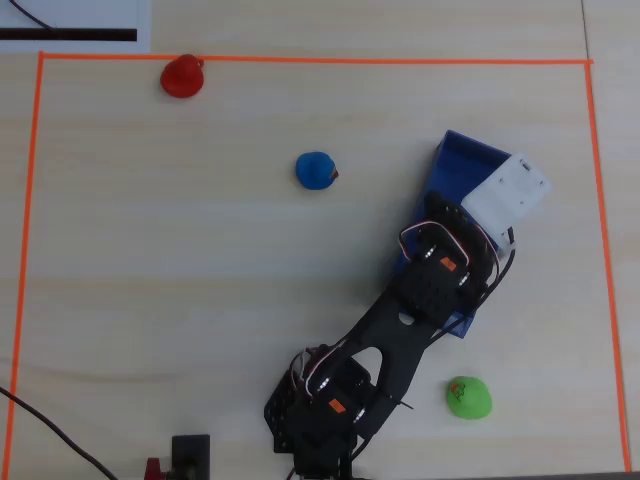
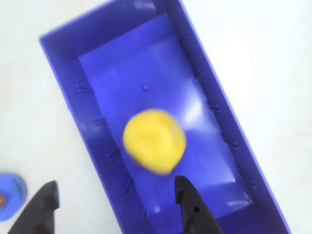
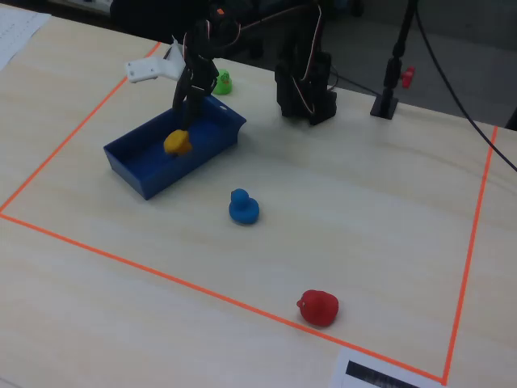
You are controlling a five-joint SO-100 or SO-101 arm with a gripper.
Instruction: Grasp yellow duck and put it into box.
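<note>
The yellow duck (image 2: 154,140) is a blurred yellow blob over the floor of the blue box (image 2: 209,87), just beyond my fingertips. In the fixed view the duck (image 3: 178,143) is inside the box (image 3: 133,168), directly below my gripper (image 3: 186,109). My gripper (image 2: 114,183) is open and holds nothing, with one finger outside the box wall and the other over the box floor. In the overhead view my arm and its white wrist part (image 1: 510,190) cover most of the box (image 1: 460,155) and hide the duck.
A blue duck (image 1: 317,170) lies left of the box, a red duck (image 1: 183,76) sits at the far tape line, and a green duck (image 1: 467,397) is beside the arm base (image 1: 320,410). Orange tape (image 1: 30,200) borders the work area.
</note>
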